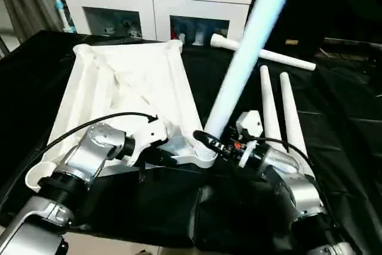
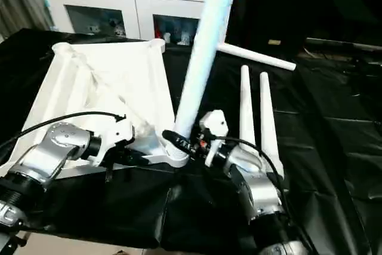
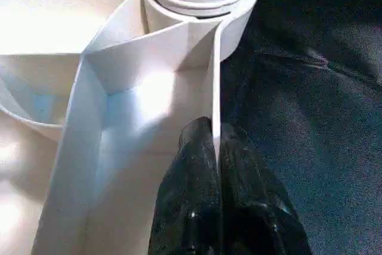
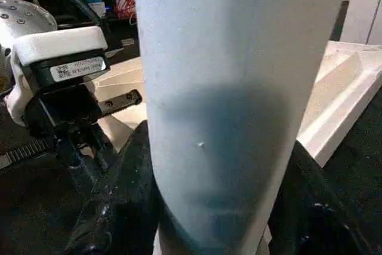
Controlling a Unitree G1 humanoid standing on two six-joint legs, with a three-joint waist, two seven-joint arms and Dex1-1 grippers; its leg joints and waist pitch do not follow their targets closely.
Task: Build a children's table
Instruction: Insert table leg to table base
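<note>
Pinching the tabletop rim beside its near corner socket, left gripper is clamped; right gripper grips the leg standing tilted in that socket.

The tabletop is lying underside-up on the worktop, left of the right hand. One leg is rising from the corner socket there; two legs are lying to its right, another beyond.
</note>
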